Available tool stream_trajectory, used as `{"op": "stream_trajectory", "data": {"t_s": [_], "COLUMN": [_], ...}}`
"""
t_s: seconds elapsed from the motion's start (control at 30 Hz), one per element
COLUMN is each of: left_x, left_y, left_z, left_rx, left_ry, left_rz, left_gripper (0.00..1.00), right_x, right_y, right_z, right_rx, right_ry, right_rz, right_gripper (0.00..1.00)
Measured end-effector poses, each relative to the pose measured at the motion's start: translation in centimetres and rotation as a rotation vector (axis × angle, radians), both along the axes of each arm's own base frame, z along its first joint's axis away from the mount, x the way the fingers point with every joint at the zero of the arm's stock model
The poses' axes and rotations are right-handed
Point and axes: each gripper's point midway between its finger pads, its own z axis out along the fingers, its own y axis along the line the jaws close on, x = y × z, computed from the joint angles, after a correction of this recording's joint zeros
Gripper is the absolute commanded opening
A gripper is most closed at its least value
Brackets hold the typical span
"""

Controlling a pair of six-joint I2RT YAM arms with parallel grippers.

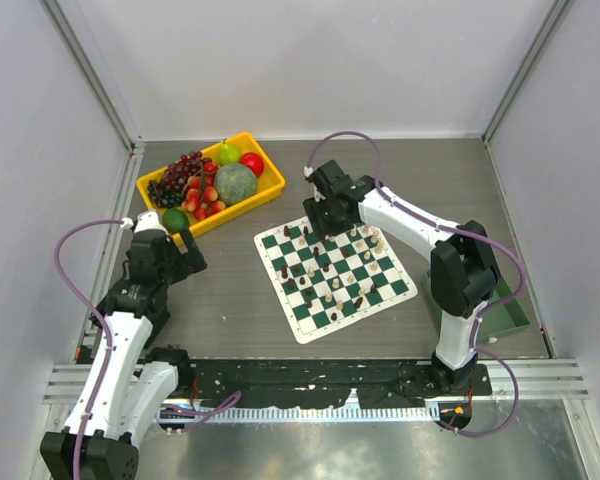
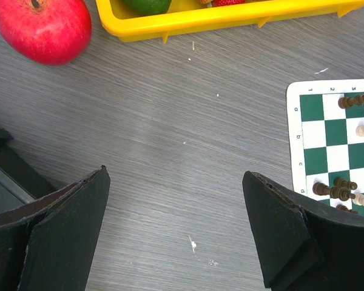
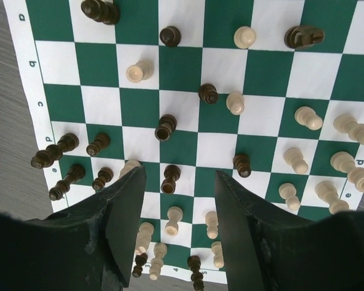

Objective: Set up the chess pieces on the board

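Right gripper [image 3: 179,182] hangs with jaws spread and empty over the board [image 3: 139,109], so you should centre it on 1 dark piece [image 3: 170,179] between its fingers [image 3: 118,212] and descend vertically, clear of the cream pieces [image 3: 174,219] nearby.

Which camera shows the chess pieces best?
Right wrist view: the chess pieces appear close and distinct on the board. The top view shows them spread out but tiny; the left wrist catches only a few at one edge.
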Motion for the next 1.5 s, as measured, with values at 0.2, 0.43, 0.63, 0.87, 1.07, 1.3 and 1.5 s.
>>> {"op": "stream_trajectory", "data": {"t_s": [0.2, 0.43, 0.63, 0.87, 1.07, 1.3, 1.5], "left_x": [-0.4, -1.3, -1.3, -1.2, -1.5, -1.6, -1.6], "left_y": [0.5, 1.4, 1.5, 1.5, 1.8, 1.9, 1.9], "left_z": [1.4, 3.1, 2.9, 2.2, 2.6, 2.7, 2.6], "left_rx": [0.017, 0.049, 0.057, 0.062, 0.068, 0.074, 0.074], "left_ry": [-0.015, -0.079, -0.07, -0.036, -0.052, -0.055, -0.051], "left_rz": [0.015, 0.045, 0.049, 0.048, 0.055, 0.063, 0.063], "left_gripper": [0.99, 0.99, 0.99, 0.99, 0.99, 0.99, 0.99], "right_x": [2.0, 2.9, -0.9, -1.3, 1.1, 2.3, 2.1], "right_y": [0.7, 2.2, 2.0, 2.7, 5.0, 6.7, 6.6], "right_z": [2.4, 4.0, 0.4, 0.3, 1.8, -0.2, -2.4], "right_rx": [0.015, 0.066, 0.03, 0.042, 0.095, 0.081, 0.041], "right_ry": [-0.071, -0.097, 0.006, 0.018, -0.026, 0.001, 0.037], "right_rz": [-0.012, 0.003, 0.045, 0.057, 0.064, 0.065, 0.058], "right_gripper": [0.52, 0.49, 0.48, 0.5, 0.52, 0.49, 0.48]}}
